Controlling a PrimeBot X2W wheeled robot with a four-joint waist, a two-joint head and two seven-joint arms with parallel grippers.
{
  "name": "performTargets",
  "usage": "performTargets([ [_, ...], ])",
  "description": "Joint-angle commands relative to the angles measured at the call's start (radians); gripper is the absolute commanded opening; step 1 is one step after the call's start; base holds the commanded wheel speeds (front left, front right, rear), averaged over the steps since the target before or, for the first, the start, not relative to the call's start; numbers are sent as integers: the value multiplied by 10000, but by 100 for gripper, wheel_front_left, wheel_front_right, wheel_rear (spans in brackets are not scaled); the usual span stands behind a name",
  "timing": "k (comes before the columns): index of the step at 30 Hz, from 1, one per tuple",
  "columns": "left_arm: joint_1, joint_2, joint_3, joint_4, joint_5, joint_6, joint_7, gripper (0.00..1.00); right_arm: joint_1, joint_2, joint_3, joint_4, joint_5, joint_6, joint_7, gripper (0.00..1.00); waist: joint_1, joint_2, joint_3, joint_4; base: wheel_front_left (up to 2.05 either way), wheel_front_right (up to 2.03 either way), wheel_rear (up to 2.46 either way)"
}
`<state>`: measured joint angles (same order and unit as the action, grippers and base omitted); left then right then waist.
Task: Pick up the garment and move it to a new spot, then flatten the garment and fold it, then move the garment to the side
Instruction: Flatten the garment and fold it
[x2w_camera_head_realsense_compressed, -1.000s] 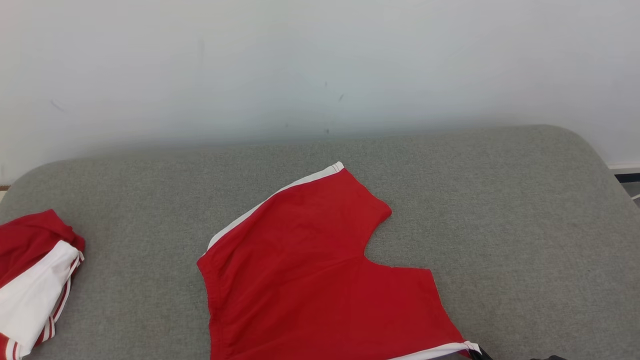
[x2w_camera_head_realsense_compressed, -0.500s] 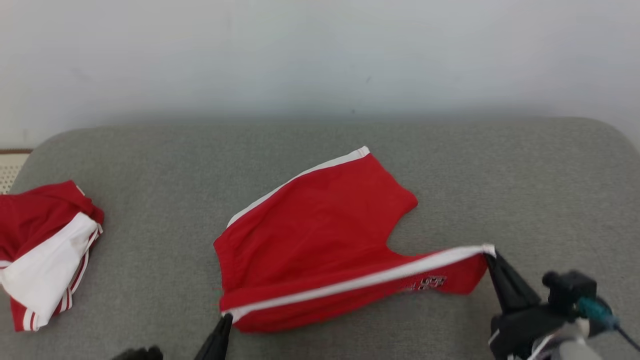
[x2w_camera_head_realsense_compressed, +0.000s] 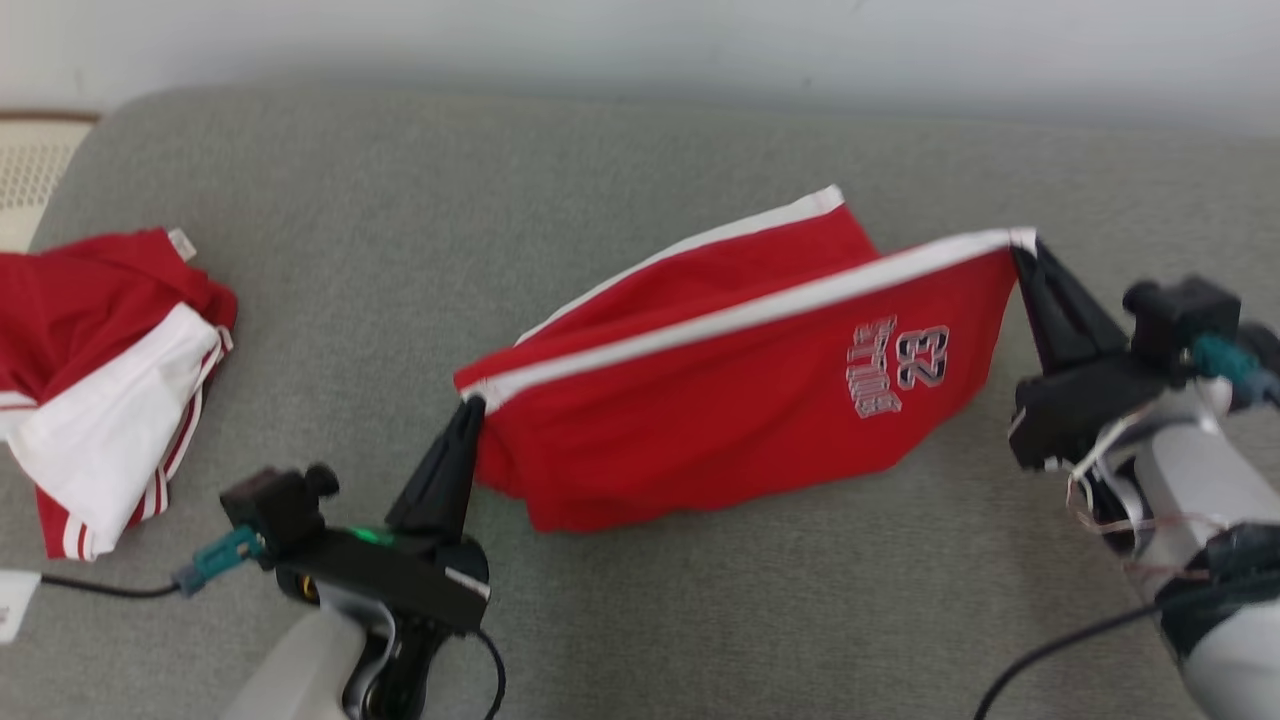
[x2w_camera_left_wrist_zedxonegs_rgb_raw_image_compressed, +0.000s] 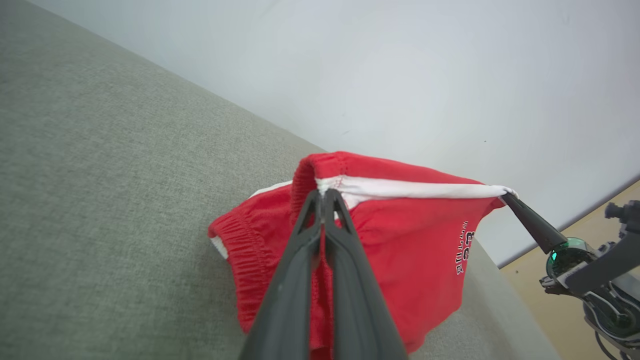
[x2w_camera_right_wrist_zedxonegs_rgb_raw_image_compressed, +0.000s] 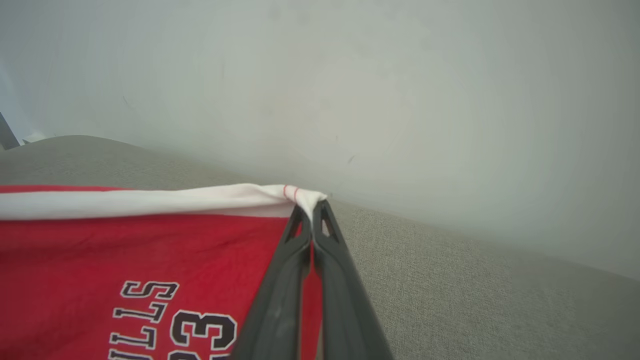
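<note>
- We see the red fabric shorts with a white side stripe (x2w_camera_head_realsense_compressed: 740, 420) stretched between our two grippers, over the middle of the grey upholstered cushion (x2w_camera_head_realsense_compressed: 700, 610).
- Our left gripper (x2w_camera_head_realsense_compressed: 471, 408) has its two dark fingers pressed tight together on the elastic waistband end of the stripe, at the near left corner of the shorts.
- Our right gripper (x2w_camera_head_realsense_compressed: 1021, 252) is pinched closed in the same way on the other end of the stripe, the hem corner at the far right.
- The stripe runs taut in a straight line from one gripper to the other.
- The panel printed with "23" and lettering hangs from that line on the near side, and its lower edge appears to reach the cushion.
- Behind the lifted edge, on the far side, another layer of the shorts lies on the cushion with its own white stripe showing.
- A crumpled red and white garment (x2w_camera_head_realsense_compressed: 100, 380) lies at the left edge of the cushion, well apart from the shorts.
- A pale wall (x2w_camera_head_realsense_compressed: 700, 40) runs along the far side of the cushion.
</note>
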<state>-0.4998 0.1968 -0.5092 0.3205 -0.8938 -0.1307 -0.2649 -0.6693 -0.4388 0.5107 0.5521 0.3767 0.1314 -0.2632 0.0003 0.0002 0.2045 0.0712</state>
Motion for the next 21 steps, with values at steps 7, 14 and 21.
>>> performTargets([
  [7,-1376,-297,-134,710,77,3,-6,0,-1909,-22,718,1232,101,-13,-5,0,-3,-2,1685,1043,0,0,0],
  [14,-2163,-618,-263,1092,124,3,-6,0,-3402,-134,1424,2395,207,-13,-5,0,-3,-2,2371,1457,0,0,0],
  [21,-2549,-910,-65,1280,261,3,-6,0,-4323,-6,1908,3403,313,-13,-5,0,-3,-2,2727,1699,0,0,0],
])
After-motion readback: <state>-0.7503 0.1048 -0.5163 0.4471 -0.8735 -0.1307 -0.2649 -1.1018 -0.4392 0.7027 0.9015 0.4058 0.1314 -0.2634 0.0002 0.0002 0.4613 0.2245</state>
